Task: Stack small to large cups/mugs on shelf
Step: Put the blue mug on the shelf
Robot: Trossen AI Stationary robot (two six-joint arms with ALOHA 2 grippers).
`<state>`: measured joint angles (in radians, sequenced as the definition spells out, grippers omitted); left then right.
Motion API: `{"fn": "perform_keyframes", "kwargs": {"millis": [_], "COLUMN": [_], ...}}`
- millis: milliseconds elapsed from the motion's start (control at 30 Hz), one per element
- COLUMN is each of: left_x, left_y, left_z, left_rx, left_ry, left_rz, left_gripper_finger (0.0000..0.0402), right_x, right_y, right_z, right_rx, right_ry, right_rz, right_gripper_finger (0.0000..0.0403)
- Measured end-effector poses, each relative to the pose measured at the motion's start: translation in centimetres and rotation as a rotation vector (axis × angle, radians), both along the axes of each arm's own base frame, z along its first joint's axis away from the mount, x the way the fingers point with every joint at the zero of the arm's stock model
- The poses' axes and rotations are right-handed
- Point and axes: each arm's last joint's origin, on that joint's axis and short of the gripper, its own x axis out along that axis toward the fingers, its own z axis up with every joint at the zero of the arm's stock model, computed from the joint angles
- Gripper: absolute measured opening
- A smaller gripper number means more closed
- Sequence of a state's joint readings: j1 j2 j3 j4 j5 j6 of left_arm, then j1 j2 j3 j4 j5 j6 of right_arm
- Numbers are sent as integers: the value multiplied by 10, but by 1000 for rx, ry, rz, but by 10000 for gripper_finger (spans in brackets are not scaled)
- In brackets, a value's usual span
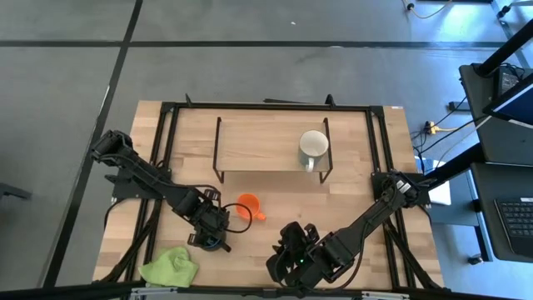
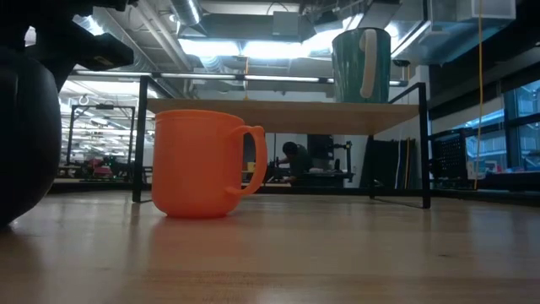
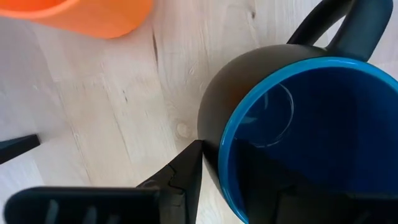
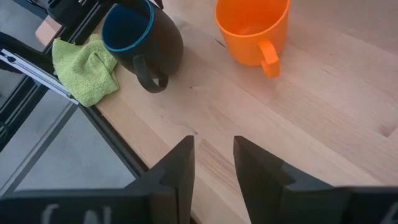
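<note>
Wooden tabletop [image 1: 333, 208] fills the high view, with the shelf [image 1: 258, 146] standing toward its far edge on black wire legs. Only one of the three mugs is up there: the white mug [image 1: 313, 147] sits near the shelf's right end, handle toward the near edge, and the rest of the board is bare.

The other two are down on the table. The orange mug [image 1: 248, 206] stands upright just in front of the shelf, handle to the right, with nothing touching it. The blue mug [image 4: 142, 38] stands closer to the near-left corner, beside the green cloth [image 1: 171, 267].

The left gripper [image 1: 213, 236] is over the blue mug. In its wrist view one finger [image 3: 180, 180] lies against the outside wall just by the rim (the other seems to be inside the cup, though I cannot make it out). The jaws look to be straddling the wall; whether they have clamped or are only set around it I cannot tell. The right gripper [image 1: 297, 256] waits above the near edge of the table, holding nothing, its fingers parted a little.

By my reckoning the task is about a third done: large mug placed, mid-sized one being taken up, small one untouched.
</note>
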<state>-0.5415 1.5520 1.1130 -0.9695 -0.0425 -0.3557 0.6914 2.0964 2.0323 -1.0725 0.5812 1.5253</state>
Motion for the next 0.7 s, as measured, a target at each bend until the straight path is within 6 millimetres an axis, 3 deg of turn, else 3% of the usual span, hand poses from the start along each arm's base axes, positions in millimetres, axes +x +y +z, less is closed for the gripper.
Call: {"fn": "perform_keyframes", "kwargs": {"millis": [267, 700], "left_x": [-2, -4], "left_y": [1, 1], "left_z": [-1, 3], "left_rx": [4, -30], "left_ry": [25, 22], "left_rz": [-4, 52], "left_gripper_finger": [16, 15], "right_x": [0, 0], "right_y": [0, 0], "right_z": [0, 0], "right_rx": [0, -4], "right_ry": [1, 4], "right_rz": [0, 0], "right_gripper_finger": [113, 113]}}
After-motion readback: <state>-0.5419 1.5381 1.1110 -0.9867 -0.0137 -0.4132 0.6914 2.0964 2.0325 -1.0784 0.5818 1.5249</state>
